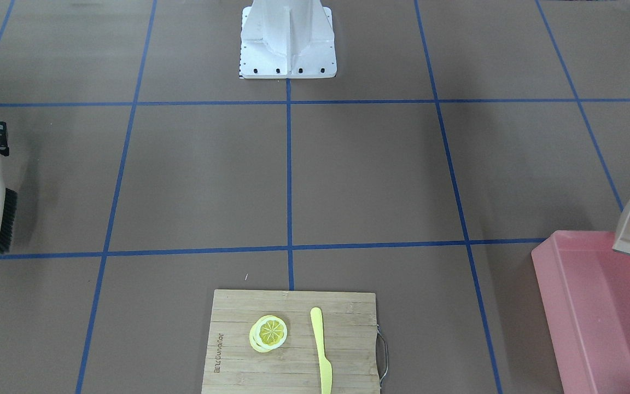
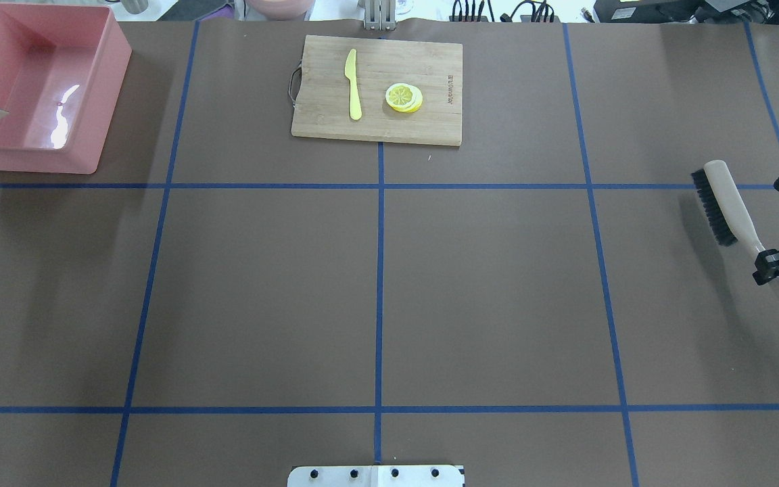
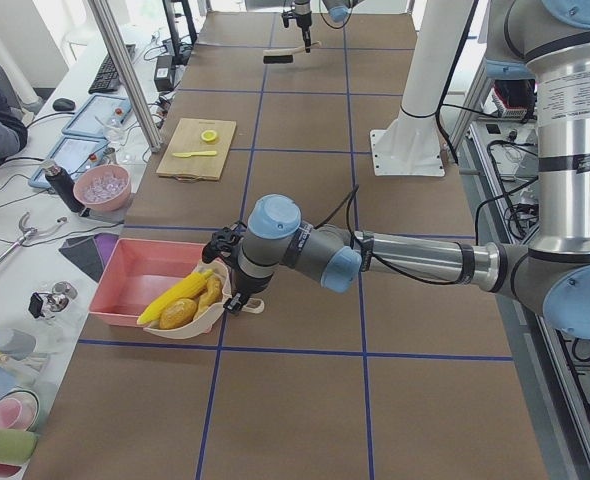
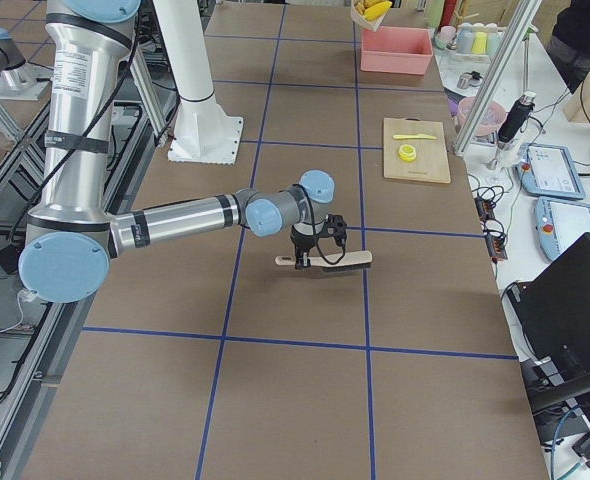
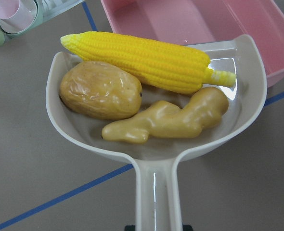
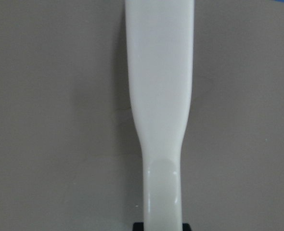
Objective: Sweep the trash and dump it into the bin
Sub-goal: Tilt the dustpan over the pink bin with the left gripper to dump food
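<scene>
Plainly, the risk is a spill outside the bin [image 5: 190, 19]. Only part of the pan [image 5: 157, 192] mouth overlaps the bin's near corner in the left wrist view, and the rest hangs over bare table [image 5: 31, 159]. The corn [image 5: 142, 60] lies crosswise at the mouth, with its pointed end past the pan's side and over the table. I judge that a tip from this spot could drop that end outside, or knock it off the thick rim. The potato [image 5: 99, 90] is round and sits on the table side, so it may roll the wrong way. The ginger [image 5: 168, 120] lies deepest, nearest the handle, and would slide last.

The left gripper [image 5: 155, 227] is clamped on the pan's handle. All three foods lie just ahead of it in the raised pan, with the bin beyond them. The right gripper [image 2: 778, 262] is closed on the brush [image 2: 724, 203] handle, well apart at the table's other end.
</scene>
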You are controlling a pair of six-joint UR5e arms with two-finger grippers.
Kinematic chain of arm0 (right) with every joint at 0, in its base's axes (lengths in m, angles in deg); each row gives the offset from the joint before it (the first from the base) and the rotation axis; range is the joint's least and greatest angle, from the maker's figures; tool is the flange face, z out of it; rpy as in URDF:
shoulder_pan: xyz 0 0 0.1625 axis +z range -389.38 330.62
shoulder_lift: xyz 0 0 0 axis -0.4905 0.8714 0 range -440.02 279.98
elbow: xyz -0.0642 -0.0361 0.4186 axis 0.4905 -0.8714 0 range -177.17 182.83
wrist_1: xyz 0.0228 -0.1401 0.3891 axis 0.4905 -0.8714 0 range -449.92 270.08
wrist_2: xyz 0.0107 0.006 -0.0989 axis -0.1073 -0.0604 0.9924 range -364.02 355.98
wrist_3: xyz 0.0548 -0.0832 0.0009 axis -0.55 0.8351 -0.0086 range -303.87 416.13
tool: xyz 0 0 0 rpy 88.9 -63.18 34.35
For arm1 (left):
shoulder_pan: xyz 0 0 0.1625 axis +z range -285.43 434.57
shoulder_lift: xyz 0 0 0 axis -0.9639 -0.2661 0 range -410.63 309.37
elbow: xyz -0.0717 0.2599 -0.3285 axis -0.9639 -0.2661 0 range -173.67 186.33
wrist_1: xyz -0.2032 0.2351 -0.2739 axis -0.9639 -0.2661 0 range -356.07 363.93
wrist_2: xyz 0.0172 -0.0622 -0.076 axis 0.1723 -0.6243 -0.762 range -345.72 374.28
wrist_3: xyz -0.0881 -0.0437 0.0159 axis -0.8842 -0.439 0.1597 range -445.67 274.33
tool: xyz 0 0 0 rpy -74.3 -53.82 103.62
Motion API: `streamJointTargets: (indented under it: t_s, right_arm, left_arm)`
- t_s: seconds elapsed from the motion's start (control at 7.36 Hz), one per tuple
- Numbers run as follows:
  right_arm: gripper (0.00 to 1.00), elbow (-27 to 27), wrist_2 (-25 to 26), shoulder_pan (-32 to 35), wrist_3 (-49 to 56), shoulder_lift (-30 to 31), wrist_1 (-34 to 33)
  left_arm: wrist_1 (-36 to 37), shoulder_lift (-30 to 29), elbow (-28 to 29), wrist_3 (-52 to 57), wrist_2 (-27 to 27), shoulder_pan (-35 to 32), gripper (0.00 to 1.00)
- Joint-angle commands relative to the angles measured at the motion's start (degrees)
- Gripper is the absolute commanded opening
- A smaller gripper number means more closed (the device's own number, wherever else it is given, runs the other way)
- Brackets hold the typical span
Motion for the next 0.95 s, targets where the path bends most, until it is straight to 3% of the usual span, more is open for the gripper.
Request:
streamJointTargets:
  t_s: [0.0,0.54,0.82]
  right_arm:
    - [0.0,-1.2,0.9,0.1,0.1,2.2,1.1]
    - [0.0,-3.3,0.4,0.0,0.0,1.8,1.1]
    - [0.0,-3.7,0.0,0.0,0.0,1.2,1.1]
  left_arm:
    - [2.8,-2.2,-0.9,1.8,2.8,5.3,0.04]
    - [8.3,-2.2,-1.6,6.7,3.8,6.2,0.04]
    - [16.0,-2.9,-2.4,14.0,3.8,5.7,0.04]
